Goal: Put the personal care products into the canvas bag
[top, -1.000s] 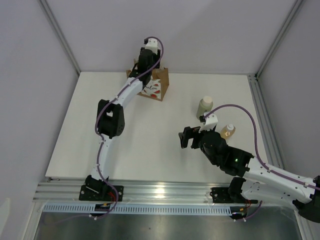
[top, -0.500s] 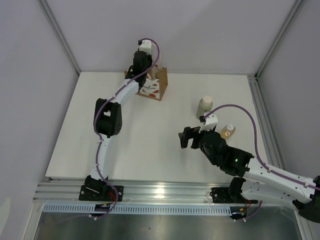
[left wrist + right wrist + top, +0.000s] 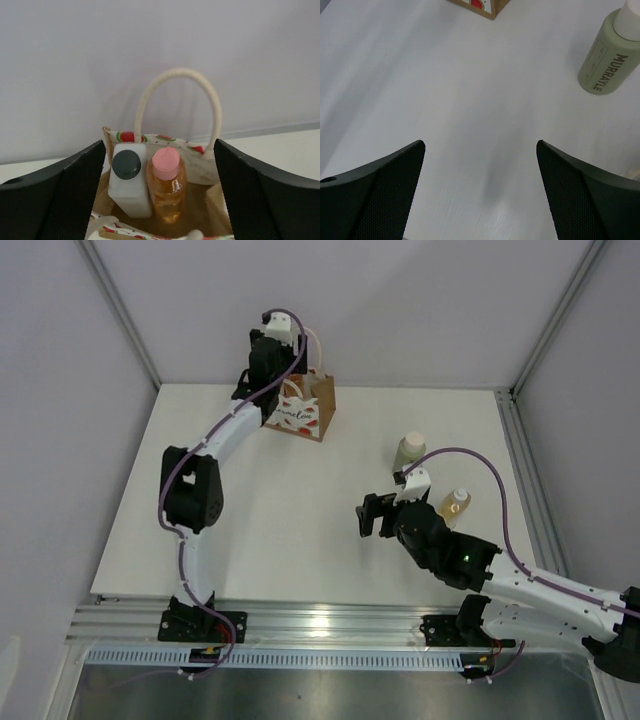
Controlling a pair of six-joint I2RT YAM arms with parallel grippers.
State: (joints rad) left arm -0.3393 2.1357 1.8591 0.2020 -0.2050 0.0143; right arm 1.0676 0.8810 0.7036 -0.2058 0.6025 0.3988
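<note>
The canvas bag (image 3: pixel 308 412) stands at the back of the table, its white handle (image 3: pixel 177 102) looped upright. Inside it, in the left wrist view, a peach bottle with a pink cap (image 3: pixel 166 187) stands beside a pale jar with a dark lid (image 3: pixel 127 180). My left gripper (image 3: pixel 160 146) hangs open just above and in front of the bag's mouth, holding nothing; from above, the left gripper (image 3: pixel 268 380) sits at the bag's near side. An olive-beige bottle (image 3: pixel 409 452) (image 3: pixel 605 60) and an amber bottle (image 3: pixel 455 504) stand on the table at the right. My right gripper (image 3: pixel 370 516) (image 3: pixel 480 145) is open and empty, left of the amber bottle.
The white table (image 3: pixel 300 510) ends at metal rails on the right (image 3: pixel 525 470) and at the near edge. Grey walls close in the back and both sides. A corner of the bag (image 3: pixel 482 6) shows at the top of the right wrist view.
My left arm has swung left and back off the bag, uncovering its top, and its jaws have opened wide. The right arm has barely moved.
</note>
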